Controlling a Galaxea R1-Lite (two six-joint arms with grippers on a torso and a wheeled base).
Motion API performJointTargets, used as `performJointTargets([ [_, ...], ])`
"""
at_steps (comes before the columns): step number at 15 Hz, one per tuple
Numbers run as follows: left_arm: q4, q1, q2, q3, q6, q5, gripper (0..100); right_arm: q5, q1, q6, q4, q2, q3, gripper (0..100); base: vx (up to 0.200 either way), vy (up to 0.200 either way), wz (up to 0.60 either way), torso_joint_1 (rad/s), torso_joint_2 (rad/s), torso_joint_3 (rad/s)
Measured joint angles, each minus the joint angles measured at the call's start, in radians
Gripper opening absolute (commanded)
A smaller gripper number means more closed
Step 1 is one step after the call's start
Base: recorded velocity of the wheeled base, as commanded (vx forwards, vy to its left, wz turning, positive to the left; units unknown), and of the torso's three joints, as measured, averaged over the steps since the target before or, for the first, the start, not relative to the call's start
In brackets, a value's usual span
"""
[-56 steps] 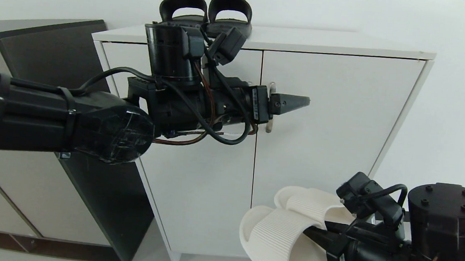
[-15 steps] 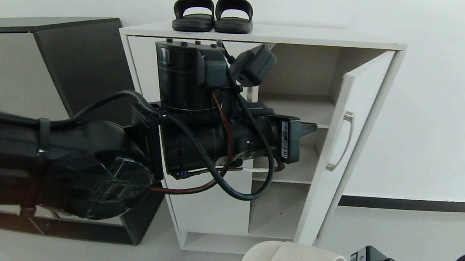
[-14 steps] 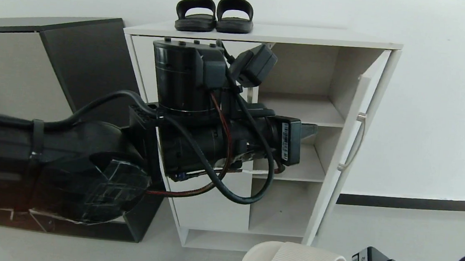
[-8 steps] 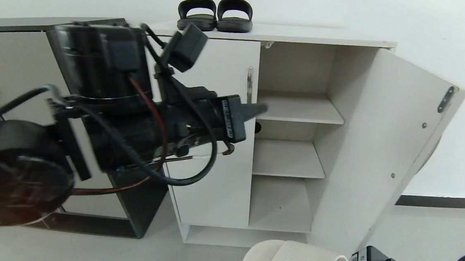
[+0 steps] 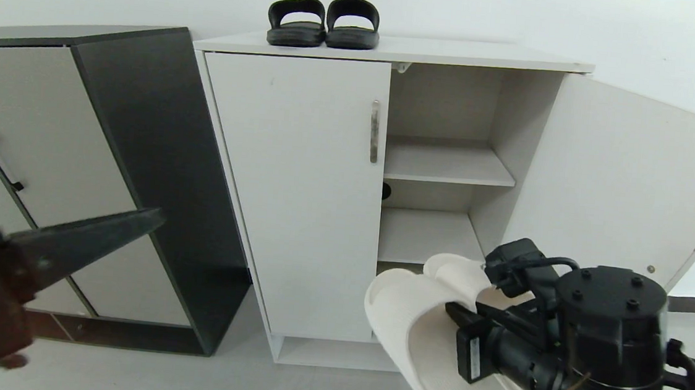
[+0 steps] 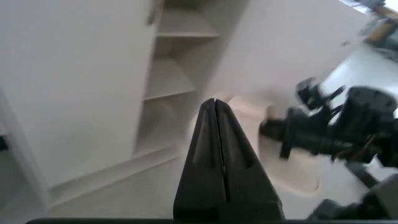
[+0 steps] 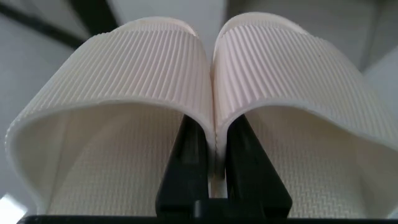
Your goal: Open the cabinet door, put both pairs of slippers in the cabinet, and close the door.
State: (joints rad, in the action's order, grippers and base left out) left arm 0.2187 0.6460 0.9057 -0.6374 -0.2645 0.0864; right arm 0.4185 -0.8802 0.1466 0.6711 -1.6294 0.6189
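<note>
Head view: the cabinet door (image 5: 621,185) stood wide open, so the first step looked done; the black slippers (image 5: 324,22) lay on the cabinet top (image 5: 488,56), and the white slippers (image 5: 402,323) hung before the lower shelves (image 5: 431,236), not yet inside, long axis running from the right hand (image 5: 453,312) with toes toward the open compartment. Left wrist view: the left hand (image 6: 214,104) was empty, fingers pressed together, off from the cabinet front. Right wrist view: the right hand pinched the white slippers' touching strap walls; both stowings and the closing seemed left.
</note>
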Motion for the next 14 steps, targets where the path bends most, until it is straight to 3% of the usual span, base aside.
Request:
performJointTargets([
  [3,-0.168,-0.158,-0.213,0.082,0.035,0.136,0,0.076,0.083,0.003,0.014,-0.079,0.052,0,0.000,0.000,0.00,0.000,0.00,0.000],
  [6,-0.225,-0.330,-0.404,0.239,0.089,0.250,0,0.117,0.160,-0.002,0.013,-0.110,0.075,0,0.000,0.000,0.00,0.000,0.00,0.000],
  [8,-0.230,-0.458,-0.507,0.357,0.119,0.267,0,0.146,0.191,-0.016,0.013,-0.121,0.080,0,0.000,0.000,0.00,0.000,0.00,0.000],
  [10,-0.233,-0.547,-0.615,0.466,0.154,0.268,0,0.146,0.197,-0.016,0.013,-0.127,0.079,0,0.000,0.000,0.00,0.000,0.00,0.000],
  [14,-0.209,-0.620,-0.815,0.610,0.213,0.216,0,0.146,0.191,-0.016,0.013,-0.132,0.075,0,0.000,0.000,0.00,0.000,0.00,0.000],
])
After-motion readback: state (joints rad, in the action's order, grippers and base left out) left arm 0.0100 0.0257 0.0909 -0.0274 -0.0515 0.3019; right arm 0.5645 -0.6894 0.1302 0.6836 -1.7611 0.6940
